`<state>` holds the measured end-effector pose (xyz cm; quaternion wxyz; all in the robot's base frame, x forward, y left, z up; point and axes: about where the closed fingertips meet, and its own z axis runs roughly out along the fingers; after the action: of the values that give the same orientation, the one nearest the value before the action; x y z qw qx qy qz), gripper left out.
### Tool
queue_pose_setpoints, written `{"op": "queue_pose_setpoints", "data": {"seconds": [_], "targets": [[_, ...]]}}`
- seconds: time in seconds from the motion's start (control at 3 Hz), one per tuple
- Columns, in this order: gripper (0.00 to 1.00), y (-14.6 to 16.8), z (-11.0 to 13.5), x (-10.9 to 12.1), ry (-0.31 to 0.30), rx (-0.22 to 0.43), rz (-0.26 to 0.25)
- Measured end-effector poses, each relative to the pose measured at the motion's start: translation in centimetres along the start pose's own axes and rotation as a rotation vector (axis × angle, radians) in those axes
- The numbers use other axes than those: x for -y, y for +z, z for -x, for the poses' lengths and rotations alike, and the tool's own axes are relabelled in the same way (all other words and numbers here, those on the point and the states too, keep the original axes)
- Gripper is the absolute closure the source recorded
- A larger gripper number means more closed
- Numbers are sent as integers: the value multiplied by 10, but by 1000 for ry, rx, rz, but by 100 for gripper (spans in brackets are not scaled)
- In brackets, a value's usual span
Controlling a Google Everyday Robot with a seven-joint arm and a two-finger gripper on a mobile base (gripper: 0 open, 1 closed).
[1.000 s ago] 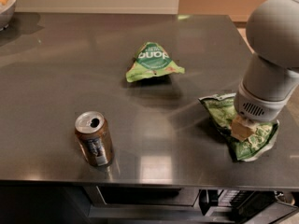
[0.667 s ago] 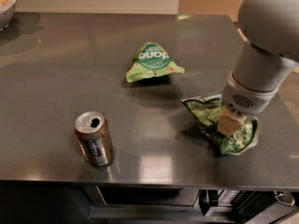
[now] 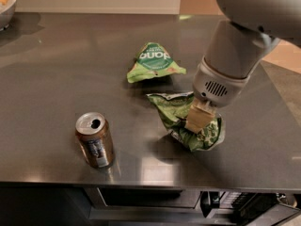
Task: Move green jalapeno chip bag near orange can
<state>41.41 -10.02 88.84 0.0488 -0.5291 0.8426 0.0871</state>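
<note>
The green jalapeno chip bag (image 3: 170, 108) is a crinkled light-green bag held up off the table, right of its middle. My gripper (image 3: 198, 121) comes down from the upper right and is shut on the bag's right part, its tan fingers pressed into the foil. The arm's grey wrist hides part of the bag behind it. The orange can (image 3: 95, 140), brownish with a silver opened top and a dark label, stands upright near the front edge, well left of the bag with bare table between them.
A smaller triangular green bag (image 3: 154, 61) with a dark round logo lies just behind the chip bag. A bowl (image 3: 5, 4) sits at the far left corner. The dark table (image 3: 56, 74) ends close in front of the can.
My gripper has moved left with the chip bag in it, carrying the bag from near the right edge toward the middle. The can and the small bag have not moved.
</note>
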Motion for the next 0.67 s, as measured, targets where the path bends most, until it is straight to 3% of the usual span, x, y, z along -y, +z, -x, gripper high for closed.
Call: {"op": "queue_pose_setpoints", "data": {"seconds": [0.33, 0.67], "targets": [[100, 3, 23, -26, -57, 33, 61], [81, 13, 40, -46, -106, 45, 101]]}}
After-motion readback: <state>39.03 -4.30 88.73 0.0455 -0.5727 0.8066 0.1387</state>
